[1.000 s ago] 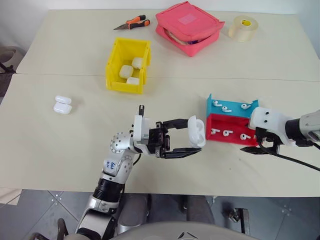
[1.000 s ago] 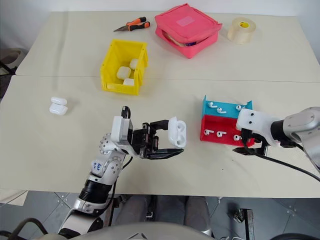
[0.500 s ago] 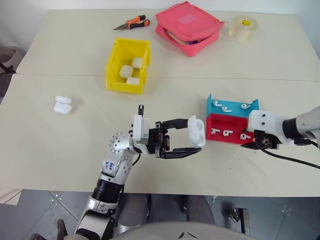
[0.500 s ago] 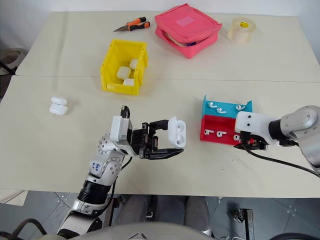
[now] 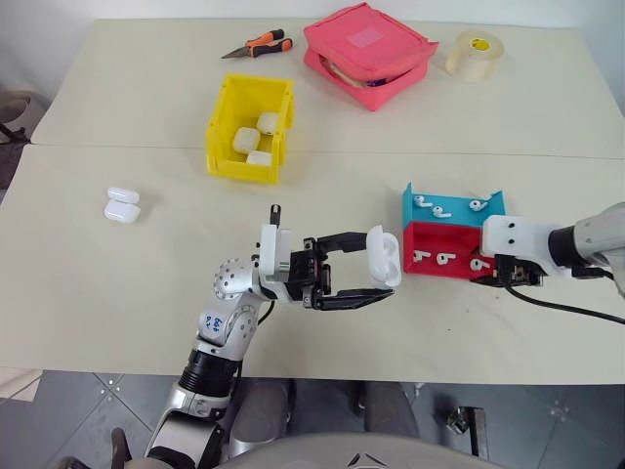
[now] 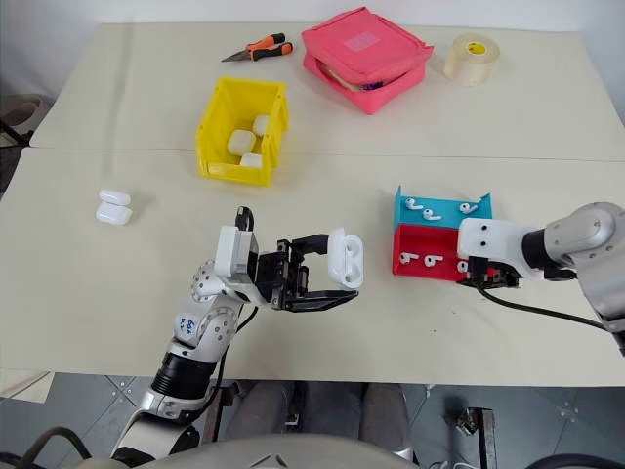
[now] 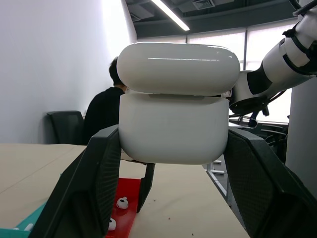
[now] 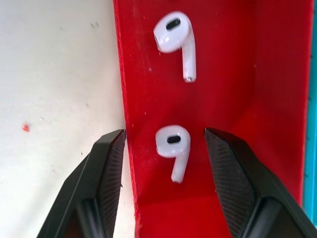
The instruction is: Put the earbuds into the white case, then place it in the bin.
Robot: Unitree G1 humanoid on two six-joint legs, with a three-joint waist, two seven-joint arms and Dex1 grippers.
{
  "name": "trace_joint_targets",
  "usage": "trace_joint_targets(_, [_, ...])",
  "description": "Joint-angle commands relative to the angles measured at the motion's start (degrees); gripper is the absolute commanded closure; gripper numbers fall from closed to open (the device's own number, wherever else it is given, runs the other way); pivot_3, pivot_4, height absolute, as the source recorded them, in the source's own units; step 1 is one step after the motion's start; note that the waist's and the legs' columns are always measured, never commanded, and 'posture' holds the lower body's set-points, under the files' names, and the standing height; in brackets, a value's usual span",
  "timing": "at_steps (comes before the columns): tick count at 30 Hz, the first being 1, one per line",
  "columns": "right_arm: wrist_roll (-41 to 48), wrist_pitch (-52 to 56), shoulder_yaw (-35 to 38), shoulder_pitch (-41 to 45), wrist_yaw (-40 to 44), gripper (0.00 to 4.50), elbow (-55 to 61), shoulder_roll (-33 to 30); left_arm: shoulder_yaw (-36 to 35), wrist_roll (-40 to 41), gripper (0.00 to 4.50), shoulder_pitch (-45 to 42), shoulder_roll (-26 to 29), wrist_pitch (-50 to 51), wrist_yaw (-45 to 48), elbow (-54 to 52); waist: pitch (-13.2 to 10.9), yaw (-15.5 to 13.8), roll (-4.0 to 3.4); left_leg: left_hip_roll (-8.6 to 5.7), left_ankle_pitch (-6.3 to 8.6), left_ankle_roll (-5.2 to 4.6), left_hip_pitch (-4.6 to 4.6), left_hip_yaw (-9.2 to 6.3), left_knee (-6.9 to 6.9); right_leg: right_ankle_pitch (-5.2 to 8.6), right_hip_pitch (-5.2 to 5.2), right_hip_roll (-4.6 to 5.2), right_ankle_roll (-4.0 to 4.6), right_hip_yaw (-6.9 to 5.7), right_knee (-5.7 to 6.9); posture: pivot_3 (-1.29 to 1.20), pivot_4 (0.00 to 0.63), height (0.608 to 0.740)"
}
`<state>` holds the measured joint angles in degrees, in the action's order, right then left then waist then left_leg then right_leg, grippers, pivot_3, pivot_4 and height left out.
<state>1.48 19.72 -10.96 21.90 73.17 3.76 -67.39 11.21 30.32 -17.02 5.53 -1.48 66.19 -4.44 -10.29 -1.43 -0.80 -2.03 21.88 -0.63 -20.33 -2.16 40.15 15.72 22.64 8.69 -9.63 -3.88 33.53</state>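
- left pincer (image 5: pixel 376 280) clamped on the white case (image 5: pixel 384 256), held above the tabletop (image 5: pixel 117 293)
- right pincer (image 8: pixel 163 148) partly open, fingers straddling an earbud (image 8: pixel 173 146) in the red tray (image 8: pixel 237 89); no contact

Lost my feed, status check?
Left gripper shut on white case, lid up. Right gripper open astride earbud in red tray. Nothing blocking.

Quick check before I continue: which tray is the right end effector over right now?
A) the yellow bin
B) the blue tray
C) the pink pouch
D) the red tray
D: the right end effector straddles an earbud lying in the red tray, its fingers open either side.
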Motion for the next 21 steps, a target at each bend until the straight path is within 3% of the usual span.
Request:
trace_joint_targets(1, [-0.54,-0.76,0.49,0.29,0.87,2.72,-0.13,-0.06,0.13,1.22,1.73,0.22,-0.06,-0.62,-0.03,-2.10,0.00,0.03,0.00,0.00,0.00,0.00,0.00,0.00,0.00,0.00,0.00,0.00,0.00,0.00,0.00,0.00,0.150,0.740])
trace_joint_targets(5, [-0.86,-1.24,0.60,0.03,1.17,4.06,-0.45,0.02,0.06,1.18,1.73,0.17,-0.02,-0.74,0.00,-1.99,0.00,0.07,0.00,0.01,0.00,0.00,0.01,0.00,0.02,0.00,-0.01,-0.01,0.00,0.00,0.02,0.00,0.150,0.740])
trace_joint_targets(7, [-0.85,-1.38,0.65,-0.27,1.47,4.44,-0.43,-0.18,0.00,1.16,1.73,0.11,0.02,-0.79,0.03,-1.94,0.00,0.07,0.00,0.01,0.00,0.00,0.01,0.00,0.02,0.00,-0.01,-0.01,0.00,0.00,0.01,0.00,0.150,0.740])
trace_joint_targets(19, [1.64,1.94,2.62,-0.36,3.35,4.44,1.18,-0.94,-0.08,0.90,1.73,-0.24,0.04,-1.30,0.23,-1.25,0.00,0.03,0.00,0.02,0.00,0.01,0.02,0.00,0.02,0.00,-0.02,-0.01,0.00,0.00,0.02,0.00,0.150,0.740])
trace_joint_targets(21, [3.43,3.31,3.78,-0.58,4.58,4.06,2.62,-1.59,-0.15,0.95,1.73,-0.26,0.14,-1.33,0.34,-1.18,0.00,-0.02,0.00,0.01,0.00,0.01,0.02,-0.01,0.02,0.00,-0.02,0.00,0.00,0.00,0.01,0.00,0.150,0.740])
